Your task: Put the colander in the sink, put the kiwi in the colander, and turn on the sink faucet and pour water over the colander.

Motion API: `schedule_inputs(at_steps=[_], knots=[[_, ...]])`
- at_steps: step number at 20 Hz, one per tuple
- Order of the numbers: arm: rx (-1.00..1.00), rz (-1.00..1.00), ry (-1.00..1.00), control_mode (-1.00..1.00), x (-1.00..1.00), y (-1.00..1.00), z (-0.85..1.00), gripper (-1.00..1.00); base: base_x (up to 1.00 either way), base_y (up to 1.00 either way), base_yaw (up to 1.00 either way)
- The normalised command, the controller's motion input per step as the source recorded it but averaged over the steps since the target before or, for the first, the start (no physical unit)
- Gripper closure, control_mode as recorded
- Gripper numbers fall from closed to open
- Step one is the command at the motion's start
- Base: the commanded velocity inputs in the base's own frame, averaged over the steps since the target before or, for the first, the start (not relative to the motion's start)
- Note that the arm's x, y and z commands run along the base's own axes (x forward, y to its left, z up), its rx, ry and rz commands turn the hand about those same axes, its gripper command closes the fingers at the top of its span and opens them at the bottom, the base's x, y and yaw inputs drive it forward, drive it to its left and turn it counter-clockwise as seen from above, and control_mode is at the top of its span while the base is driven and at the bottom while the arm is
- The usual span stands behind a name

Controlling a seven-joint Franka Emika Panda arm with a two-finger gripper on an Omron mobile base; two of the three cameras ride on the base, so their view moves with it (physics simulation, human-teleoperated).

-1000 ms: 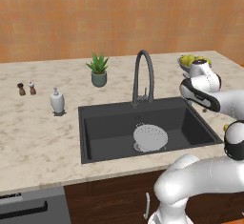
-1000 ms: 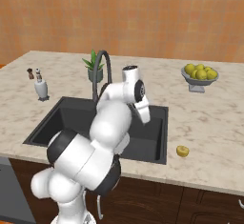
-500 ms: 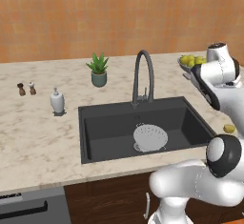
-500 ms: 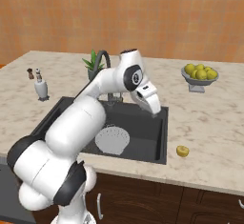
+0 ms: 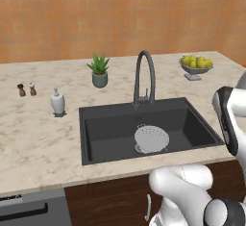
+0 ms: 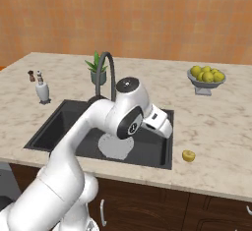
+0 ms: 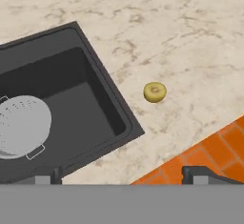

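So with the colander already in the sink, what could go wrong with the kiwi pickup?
The kiwi is small and round and lies near the counter's front edge; a nudge from the open gripper could roll it off. It must also land in the colander, not the bare sink.

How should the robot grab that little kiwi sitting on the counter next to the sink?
Probably from straight above, closing the open gripper across the kiwi's round middle. It is small and rounded, lies alone on the flat counter a little apart from the sink rim, and nothing crowds it, so either side looks free for the fingers.
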Motion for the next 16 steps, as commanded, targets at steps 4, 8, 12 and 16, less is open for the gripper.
schedule_inputs(at_steps=[4,8,12,16], knots=[[0.0,0.19,0.0,-1.0,-0.29,-0.06,-0.14,-1.0,0.0,0.0,0.0],[0.0,0.12,0.02,-1.0,0.0,-0.3,0.0,-1.0,0.0,0.0,0.0],[0.09,0.08,0.16,-1.0,0.0,-0.56,-0.02,-1.0,0.0,0.0,0.0],[0.14,0.09,0.15,-1.0,0.0,-0.57,-0.25,-1.0,0.0,0.0,0.0]])
